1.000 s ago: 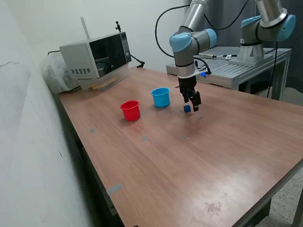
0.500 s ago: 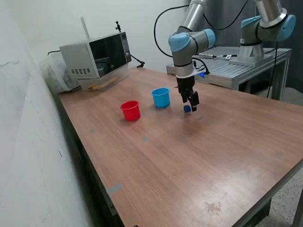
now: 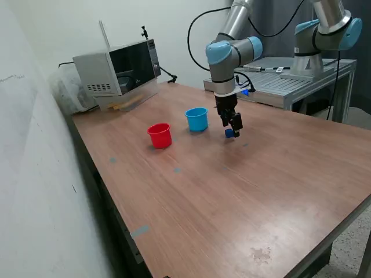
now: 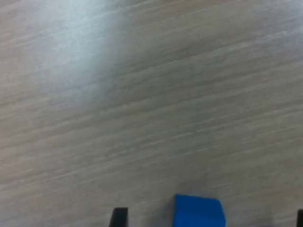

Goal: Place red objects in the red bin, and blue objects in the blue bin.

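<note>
Wrist view shows your gripper (image 4: 206, 222) with jaws wide around the blue cube (image 4: 197, 211). You're mid-grasp: close, then carry it to the blue cup (image 3: 197, 119).

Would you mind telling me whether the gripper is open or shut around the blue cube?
Open. In the wrist view the gripper fingers stand well apart, with the blue cube between them and a gap of bare table beside it.
</note>
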Motion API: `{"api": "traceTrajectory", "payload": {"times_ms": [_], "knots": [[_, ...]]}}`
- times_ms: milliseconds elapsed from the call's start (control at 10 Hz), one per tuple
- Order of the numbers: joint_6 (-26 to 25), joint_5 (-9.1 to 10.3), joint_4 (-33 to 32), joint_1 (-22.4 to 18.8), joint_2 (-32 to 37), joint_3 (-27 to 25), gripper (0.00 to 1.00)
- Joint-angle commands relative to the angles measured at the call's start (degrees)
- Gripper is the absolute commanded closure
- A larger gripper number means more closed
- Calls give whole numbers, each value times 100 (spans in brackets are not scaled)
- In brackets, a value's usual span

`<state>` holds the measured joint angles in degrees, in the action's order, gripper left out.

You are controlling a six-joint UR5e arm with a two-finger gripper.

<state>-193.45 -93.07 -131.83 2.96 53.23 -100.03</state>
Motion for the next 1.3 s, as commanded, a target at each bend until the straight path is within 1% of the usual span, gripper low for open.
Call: {"api": "traceTrajectory", "payload": {"times_ms": [0,800,900,1200], "knots": [[0,-1,-18,2,-40,10,0],[0,-10,-53,38,-49,36,0],[0,-10,-53,38,-49,28,100],[0,-10,-96,29,-49,36,100]]}}
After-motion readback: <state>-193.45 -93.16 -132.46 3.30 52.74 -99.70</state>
